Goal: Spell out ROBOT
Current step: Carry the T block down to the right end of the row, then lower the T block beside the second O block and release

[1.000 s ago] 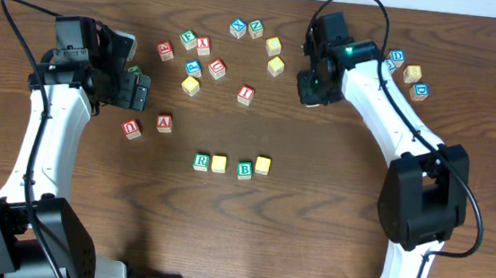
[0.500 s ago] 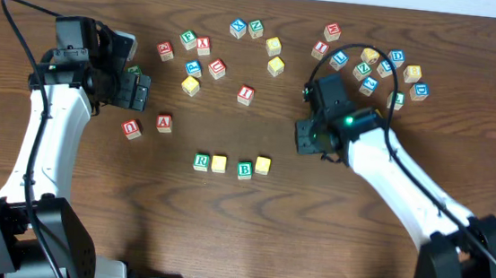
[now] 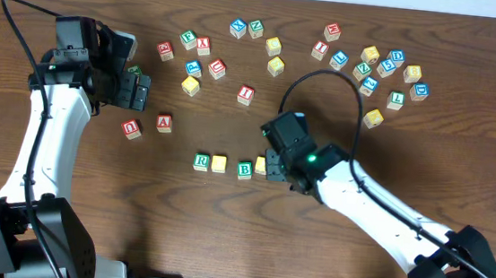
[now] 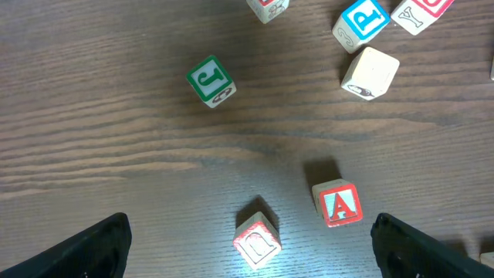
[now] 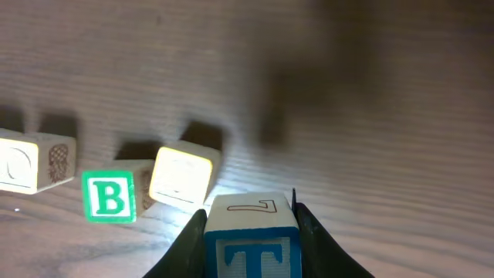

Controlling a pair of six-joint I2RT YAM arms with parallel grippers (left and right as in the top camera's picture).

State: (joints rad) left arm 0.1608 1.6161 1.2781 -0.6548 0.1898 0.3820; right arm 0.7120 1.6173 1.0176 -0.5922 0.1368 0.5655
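Clamped on the blue-bordered T cube (image 5: 253, 259), my right gripper (image 5: 251, 232) hangs just lower right of the yellow cube (image 5: 182, 176) that ends the row.

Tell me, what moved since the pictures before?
The right end effector, shut on the T block, swung from the far pile down to right beside the last yellow block. The left end effector stayed open and still, and the R block and B block didn't move.
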